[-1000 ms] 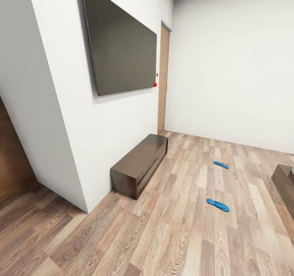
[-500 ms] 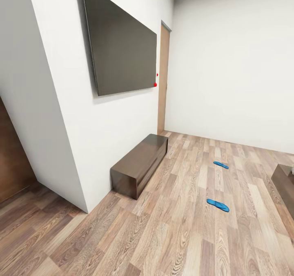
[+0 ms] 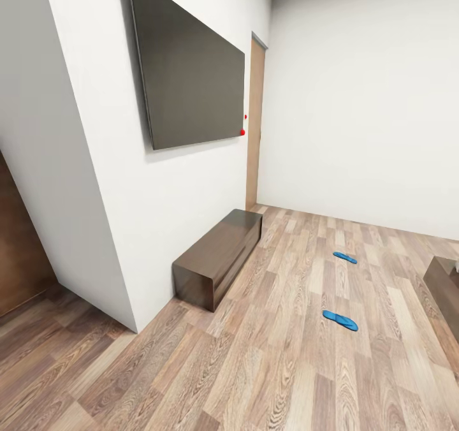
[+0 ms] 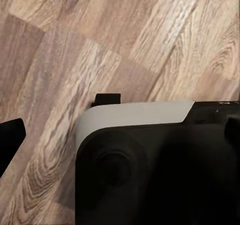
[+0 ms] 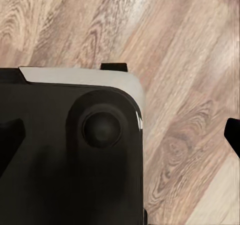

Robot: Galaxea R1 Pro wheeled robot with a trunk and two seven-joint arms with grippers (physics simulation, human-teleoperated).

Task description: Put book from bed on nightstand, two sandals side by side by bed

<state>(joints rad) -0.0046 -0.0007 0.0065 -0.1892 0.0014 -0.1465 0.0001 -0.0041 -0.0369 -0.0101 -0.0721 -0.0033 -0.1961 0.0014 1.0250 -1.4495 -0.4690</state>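
1. From the head camera I get only a dark brown corner of the bed, cut off at the right edge of the picture; I can't make out the mattress or a book on it.
2. The wall screen runs off the top of the picture, and a brown panel at the far left is cut off too, so I can't say what it is.
3. Both sandals lie on the wood floor, well apart from each other: the near sandal sits toward me, the far sandal closer to the back wall. Both lie between the long low bench by the screen wall and the bed corner.
4. In my left wrist camera a black-and-grey part of the robot's body blocks much of the picture, with floor planks behind it. A black tip shows at each side edge of the picture, but I cannot tell whether the left gripper is apart or together.
5. My right wrist camera gives the same: dark robot body over planks, one black tip at each side edge, gripper state unreadable. I can't place either sandal relative to the grippers.
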